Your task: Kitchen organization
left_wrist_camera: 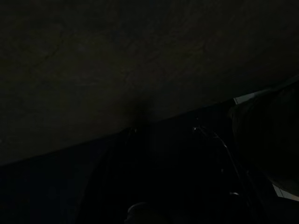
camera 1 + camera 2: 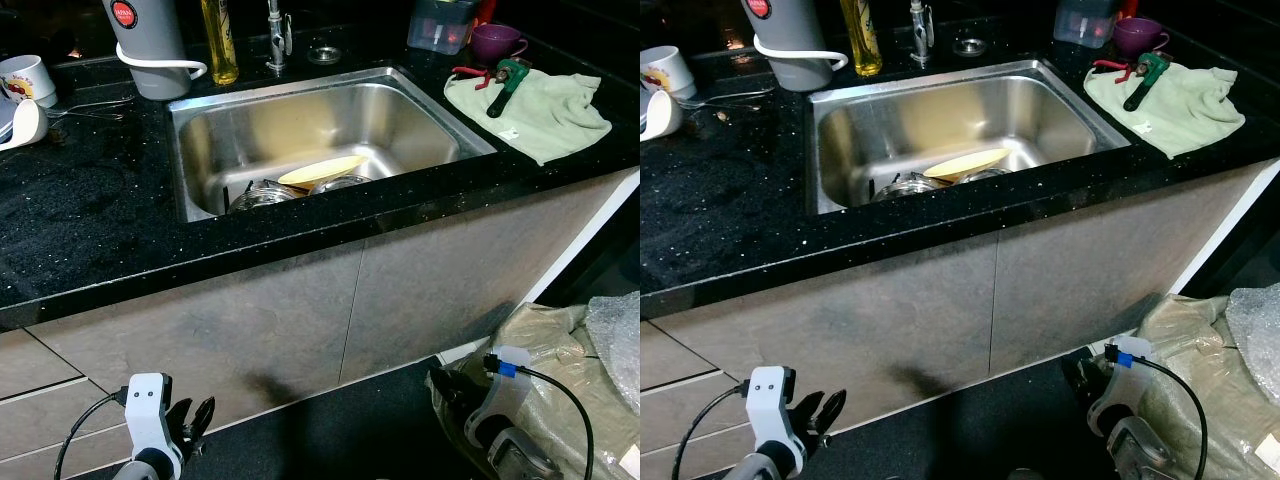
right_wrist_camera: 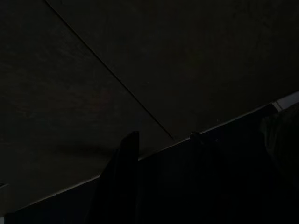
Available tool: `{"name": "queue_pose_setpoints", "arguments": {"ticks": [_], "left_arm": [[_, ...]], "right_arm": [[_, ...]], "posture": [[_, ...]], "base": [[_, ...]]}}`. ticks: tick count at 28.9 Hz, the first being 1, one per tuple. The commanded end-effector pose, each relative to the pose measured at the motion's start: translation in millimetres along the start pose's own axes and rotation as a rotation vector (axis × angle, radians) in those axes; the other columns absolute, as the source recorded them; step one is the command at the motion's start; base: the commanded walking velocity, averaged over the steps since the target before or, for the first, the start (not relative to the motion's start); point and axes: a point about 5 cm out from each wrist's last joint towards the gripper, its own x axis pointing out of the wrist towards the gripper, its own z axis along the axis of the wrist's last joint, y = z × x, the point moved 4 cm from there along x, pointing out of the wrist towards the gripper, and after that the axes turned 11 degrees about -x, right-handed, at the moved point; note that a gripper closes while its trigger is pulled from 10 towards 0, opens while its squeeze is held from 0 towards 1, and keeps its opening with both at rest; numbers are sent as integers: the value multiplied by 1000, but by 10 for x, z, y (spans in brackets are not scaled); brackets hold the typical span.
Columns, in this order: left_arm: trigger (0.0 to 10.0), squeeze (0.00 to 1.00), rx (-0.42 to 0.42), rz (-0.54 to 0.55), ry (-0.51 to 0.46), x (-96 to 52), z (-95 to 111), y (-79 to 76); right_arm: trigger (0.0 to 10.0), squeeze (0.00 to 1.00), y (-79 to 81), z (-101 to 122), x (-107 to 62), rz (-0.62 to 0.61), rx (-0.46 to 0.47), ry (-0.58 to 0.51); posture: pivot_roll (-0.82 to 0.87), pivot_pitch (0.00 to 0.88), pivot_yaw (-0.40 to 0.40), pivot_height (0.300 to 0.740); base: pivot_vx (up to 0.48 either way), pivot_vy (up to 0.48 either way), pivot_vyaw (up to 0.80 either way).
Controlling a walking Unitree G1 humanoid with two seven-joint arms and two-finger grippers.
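Arms are hanging low in front of the cabinet, both idle, well below the tabletop (image 2: 90,215). The left hand (image 2: 195,420) is pointing forward and slightly inward toward the grey cabinet front (image 2: 300,320), its two black fingers spread a little apart at the tips. The right hand (image 2: 1080,378) is sitting close to the base of the cabinet with a black cable looping off its wrist; whether its fingers are spread or pressed together cannot be told from the head views, though in the dark right wrist view two finger tips are showing apart against the cabinet panel.

High above both hands, the steel sink (image 2: 400,110) is holding a yellow plate (image 2: 322,172) resting on stacked metal dishes (image 2: 265,193). Above the left hand, a grey kettle (image 2: 150,50), a bottle of yellow liquid (image 2: 220,45) and white cups (image 2: 25,80) are standing on the black tabletop. Above the right hand, a green cloth (image 2: 545,110) is lying with a green-handled tool (image 2: 505,85) on it, beside a purple cup (image 2: 497,42). Just to the outer side of the right hand, a crumpled plastic-wrapped bundle (image 2: 570,370) is lying on the floor.
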Motion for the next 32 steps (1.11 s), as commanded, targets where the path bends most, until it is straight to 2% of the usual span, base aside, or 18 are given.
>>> {"name": "queue_pose_setpoints", "arguments": {"ticks": [1,12,20,32], "left_arm": [[10000,0,13,16,11,-38,-21,72],[10000,0,29,-27,-13,-43,25,27],[10000,0,73,-87,-71,-81,245,-62],[10000,0,76,-162,-130,-88,442,-385]], "right_arm": [[10000,0,-7,-20,-5,-2,0,1],[10000,0,-8,-26,-6,-3,2,2],[10000,0,-32,-33,-15,-3,1,5],[10000,0,-36,-45,-18,-2,1,8]], "posture": [[-62,72,25,732],[-73,75,28,732],[-67,78,22,732],[-71,74,23,732]], "base": [[0,0,0],[0,0,0],[0,0,0],[0,0,0]]}}
